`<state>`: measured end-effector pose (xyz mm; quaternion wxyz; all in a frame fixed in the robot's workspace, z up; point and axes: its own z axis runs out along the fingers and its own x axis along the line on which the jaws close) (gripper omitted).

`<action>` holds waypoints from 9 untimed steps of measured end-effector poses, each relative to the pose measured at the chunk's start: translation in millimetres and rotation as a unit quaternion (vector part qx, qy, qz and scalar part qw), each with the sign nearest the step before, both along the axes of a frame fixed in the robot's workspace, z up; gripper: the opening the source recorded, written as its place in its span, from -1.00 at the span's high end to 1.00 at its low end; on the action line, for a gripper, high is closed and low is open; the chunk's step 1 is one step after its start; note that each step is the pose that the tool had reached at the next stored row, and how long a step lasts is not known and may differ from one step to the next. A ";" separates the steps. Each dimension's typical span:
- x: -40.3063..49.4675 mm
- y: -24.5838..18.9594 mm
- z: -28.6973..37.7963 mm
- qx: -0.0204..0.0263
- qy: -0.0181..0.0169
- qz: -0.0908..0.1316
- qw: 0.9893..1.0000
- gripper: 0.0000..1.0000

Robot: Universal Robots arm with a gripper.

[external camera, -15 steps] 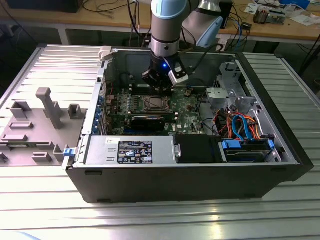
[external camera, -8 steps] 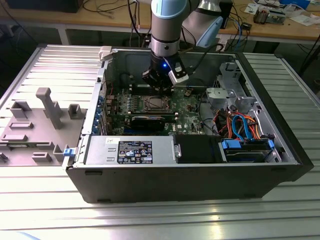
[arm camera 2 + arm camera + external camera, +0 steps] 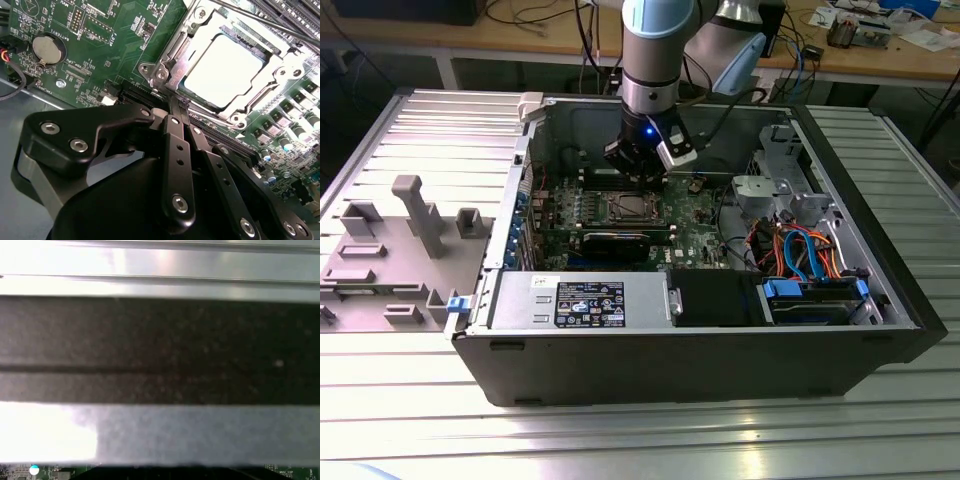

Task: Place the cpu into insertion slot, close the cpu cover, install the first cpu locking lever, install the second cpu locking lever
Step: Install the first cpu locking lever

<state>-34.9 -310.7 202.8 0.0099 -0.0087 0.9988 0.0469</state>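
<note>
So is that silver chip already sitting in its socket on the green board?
Yes, in the second wrist view the cpu lies flat in the insertion slot, with the cpu cover closed around it.

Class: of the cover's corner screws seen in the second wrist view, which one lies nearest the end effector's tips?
The screw at the cpu cover's corner just beyond the end effector; the others lie further off.

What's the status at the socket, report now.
Claw shut, tips at the cpu cover's edge. Cpu seated in insertion slot, cover down over it. Nothing blocking.
</note>
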 end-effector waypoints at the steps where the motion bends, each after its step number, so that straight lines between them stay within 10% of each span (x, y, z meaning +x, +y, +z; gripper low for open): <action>1: 0.0 0.0 -0.5 0.000 0.000 0.000 1.000 0.79; 9: 0.1 0.0 1.8 0.000 0.000 0.000 1.000 0.79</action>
